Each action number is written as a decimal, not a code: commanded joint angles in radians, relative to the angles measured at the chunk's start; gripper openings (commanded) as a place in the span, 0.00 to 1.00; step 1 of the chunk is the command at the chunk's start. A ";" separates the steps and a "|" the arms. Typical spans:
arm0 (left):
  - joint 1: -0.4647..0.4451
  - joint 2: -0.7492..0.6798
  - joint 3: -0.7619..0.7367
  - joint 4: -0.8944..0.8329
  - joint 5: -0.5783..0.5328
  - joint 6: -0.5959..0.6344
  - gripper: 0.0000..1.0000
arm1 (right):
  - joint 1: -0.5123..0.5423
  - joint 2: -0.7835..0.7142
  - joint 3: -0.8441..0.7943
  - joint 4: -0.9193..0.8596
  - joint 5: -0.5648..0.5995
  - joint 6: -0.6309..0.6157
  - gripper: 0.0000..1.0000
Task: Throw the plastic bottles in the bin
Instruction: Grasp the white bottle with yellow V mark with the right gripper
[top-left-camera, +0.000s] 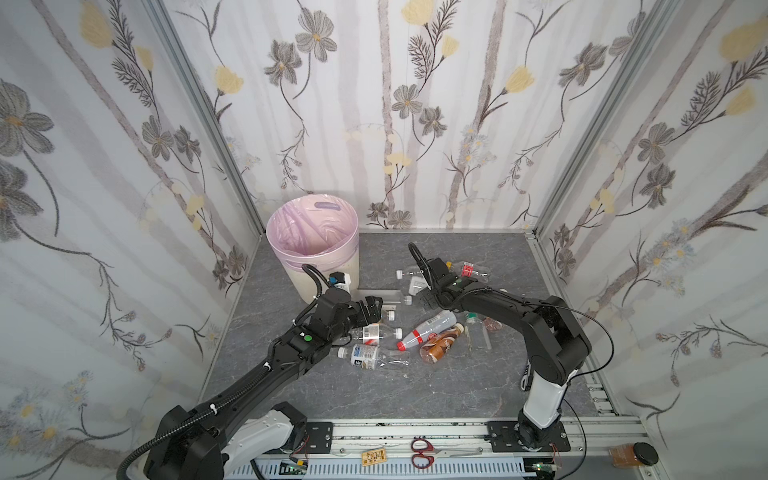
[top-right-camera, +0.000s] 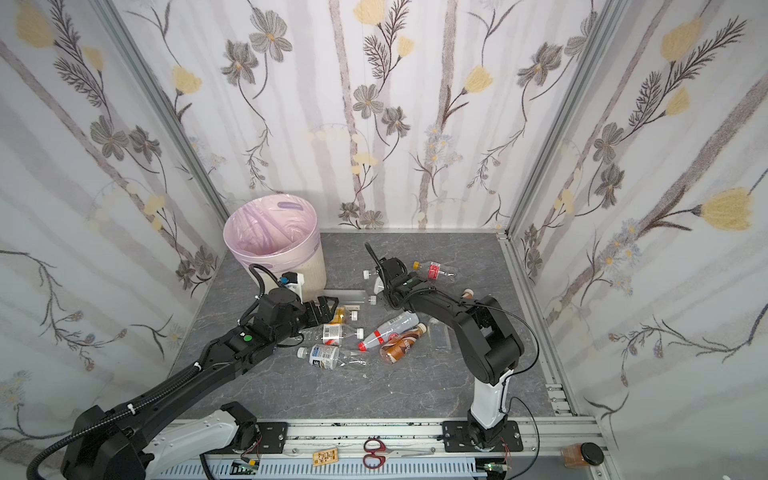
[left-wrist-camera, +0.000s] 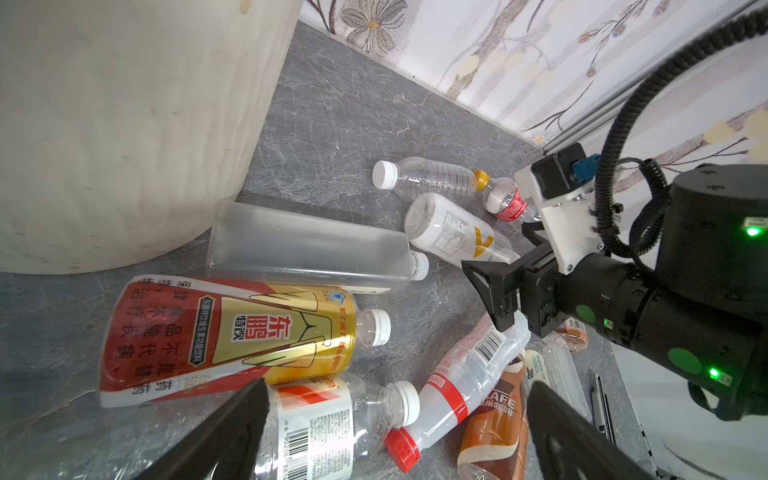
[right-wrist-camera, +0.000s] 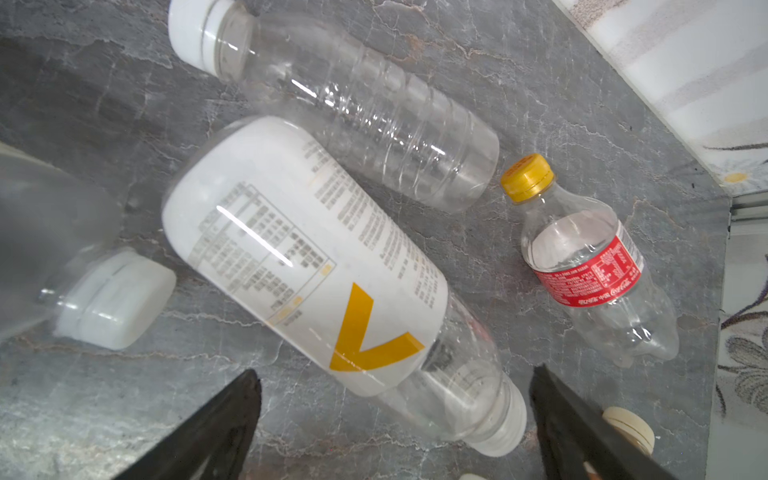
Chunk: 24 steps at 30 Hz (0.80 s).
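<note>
While L hand (left-wrist-camera: 397, 386) & R hand (right-wrist-camera: 397, 372) gape empty, 东鹏特饮 btl (left-wrist-camera: 232, 336) lies nr bin (left-wrist-camera: 124, 124); Coca-Cola btl (right-wrist-camera: 590, 266) apart.

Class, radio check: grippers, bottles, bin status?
Left gripper, right gripper open, empty. Capped plastic bottles scattered on grey table. Round cream pink-lined bin mouth clear.

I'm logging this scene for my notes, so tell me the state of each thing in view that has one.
Round cream-white plastic bin: upright, pink bag fitted.
Left gripper: jaws open, empty.
Right gripper: jaws open, empty.
Clear plastic bottle with white, yellow-chevron label: lying, capped.
Clear yellow-capped bottle with red label: lying, capped.
Clear ribbed white-capped bottle: lying, capped.
Red-and-gold-labelled bottle: lying, capped.
</note>
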 joint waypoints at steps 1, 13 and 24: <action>0.000 0.005 0.008 0.027 -0.011 0.008 1.00 | -0.012 0.023 0.023 0.003 -0.033 -0.062 1.00; 0.000 0.032 0.041 0.028 -0.006 0.017 1.00 | -0.024 0.125 0.081 -0.021 -0.073 -0.101 0.95; -0.002 0.033 0.046 0.029 -0.008 0.014 1.00 | -0.025 0.146 0.080 -0.008 -0.098 -0.090 0.87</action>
